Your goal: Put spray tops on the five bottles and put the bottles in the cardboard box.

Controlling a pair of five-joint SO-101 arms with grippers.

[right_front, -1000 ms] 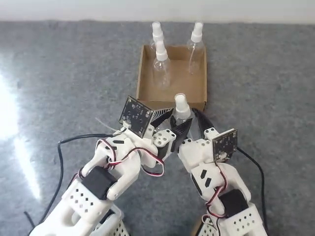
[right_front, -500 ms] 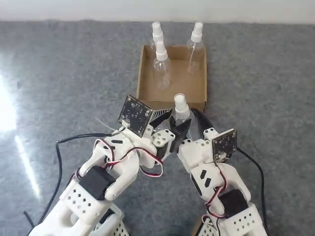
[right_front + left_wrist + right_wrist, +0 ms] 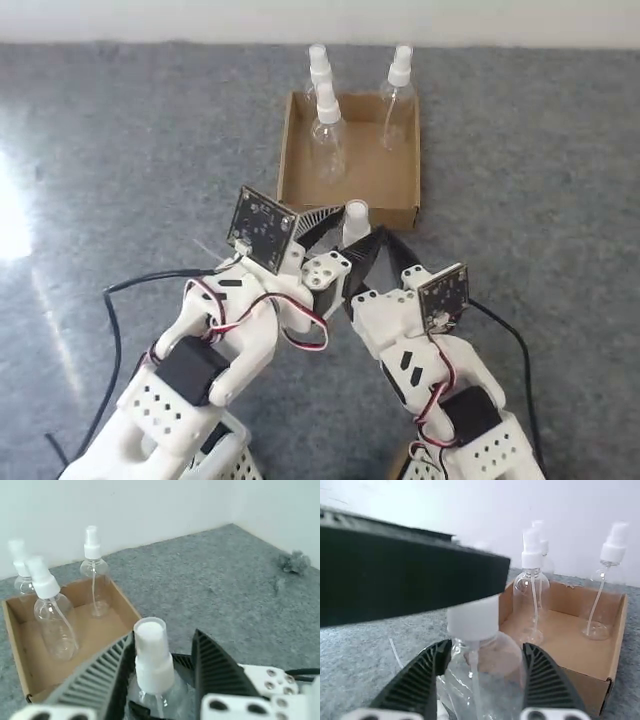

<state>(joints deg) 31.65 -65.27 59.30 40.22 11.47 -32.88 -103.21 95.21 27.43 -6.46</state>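
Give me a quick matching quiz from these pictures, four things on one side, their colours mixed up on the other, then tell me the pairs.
Things: 1 cardboard box; 2 spray top of the bottle in front of the box; 3 cable; 4 table surface.
Colours: a black; b grey; c brown; d white.
Pairs: 1-c, 2-d, 3-a, 4-b.

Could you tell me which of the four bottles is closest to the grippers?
The bottle in front of the cardboard box, between the left gripper and right gripper; the other three stand farther back.
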